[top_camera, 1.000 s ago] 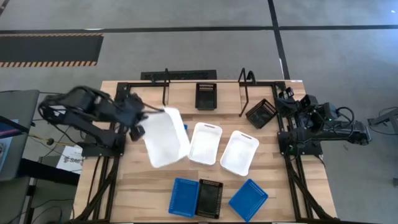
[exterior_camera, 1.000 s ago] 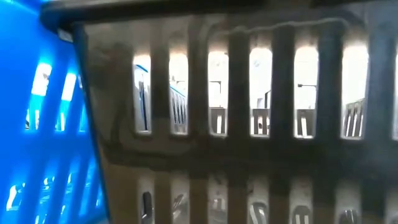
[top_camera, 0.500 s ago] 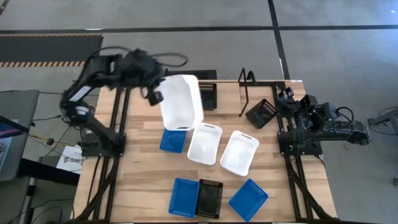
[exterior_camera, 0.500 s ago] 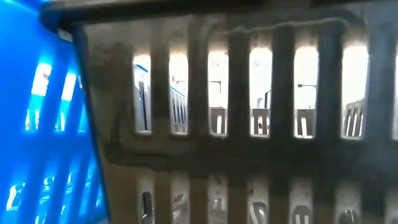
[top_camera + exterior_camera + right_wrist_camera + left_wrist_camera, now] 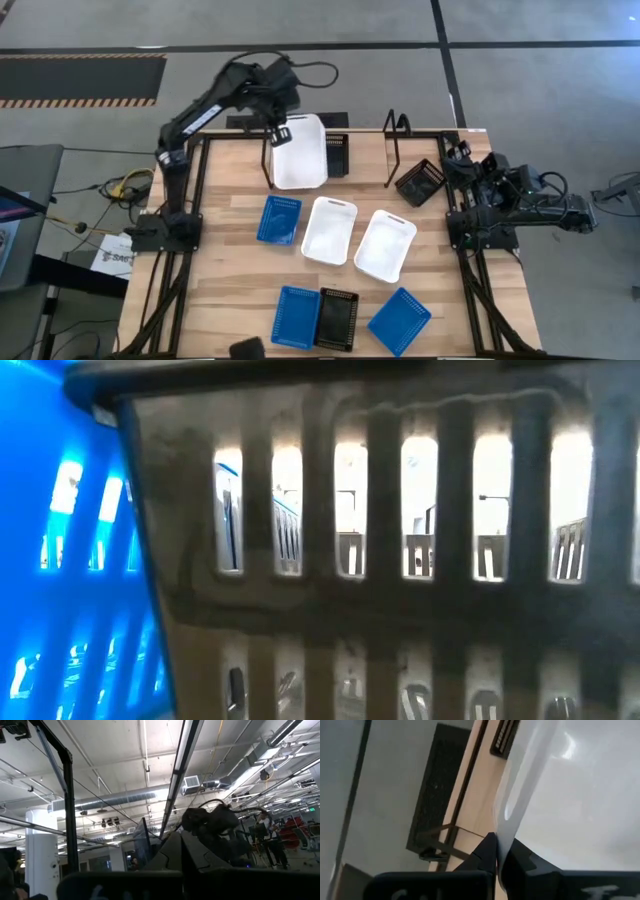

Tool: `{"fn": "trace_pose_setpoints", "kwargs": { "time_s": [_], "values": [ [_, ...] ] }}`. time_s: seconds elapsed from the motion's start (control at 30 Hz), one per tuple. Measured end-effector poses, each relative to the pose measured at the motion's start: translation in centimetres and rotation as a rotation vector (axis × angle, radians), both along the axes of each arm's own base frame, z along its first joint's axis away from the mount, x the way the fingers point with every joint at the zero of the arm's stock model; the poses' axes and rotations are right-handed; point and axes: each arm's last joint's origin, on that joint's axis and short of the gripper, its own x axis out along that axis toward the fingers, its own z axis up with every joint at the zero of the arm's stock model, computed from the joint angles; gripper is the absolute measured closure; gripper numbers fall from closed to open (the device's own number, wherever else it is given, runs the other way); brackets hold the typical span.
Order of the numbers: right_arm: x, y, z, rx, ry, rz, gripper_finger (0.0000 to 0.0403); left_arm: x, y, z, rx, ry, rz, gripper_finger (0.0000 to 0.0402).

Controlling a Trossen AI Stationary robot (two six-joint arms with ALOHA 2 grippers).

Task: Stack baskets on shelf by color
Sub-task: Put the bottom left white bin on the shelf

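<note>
Now left gripper (image 5: 281,133) pinches empty white basket (image 5: 299,152) over shelf (image 5: 268,150); right gripper (image 5: 462,160) closed, idle.

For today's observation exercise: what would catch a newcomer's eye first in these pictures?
The left gripper holds a white basket by its rim, over the shelf at the table's far edge. Two more white baskets lie mid-table. In the low view, a black basket fills the picture.

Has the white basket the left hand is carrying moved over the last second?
Yes. The white basket, gripped by the left hand, has travelled from the table's left side toward the far edge, now at the shelf beside the black basket.
</note>
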Motion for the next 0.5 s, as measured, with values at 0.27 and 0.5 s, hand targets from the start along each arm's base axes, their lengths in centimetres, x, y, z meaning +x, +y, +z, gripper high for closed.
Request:
{"fn": "trace_pose_setpoints", "kwargs": {
  "time_s": [0.27,0.5],
  "values": [
    [0.1,0.0,-0.1,0.001,0.016,0.0,0.0397,1.8,2.4,-3.6,-0.025,0.121,-0.051,0.0401],
    [0.1,0.0,-0.1,0.001,0.017,0.0,0.0397,1.8,2.7,-3.8,0.012,0.162,-0.056,0.0401]
  ]
}}
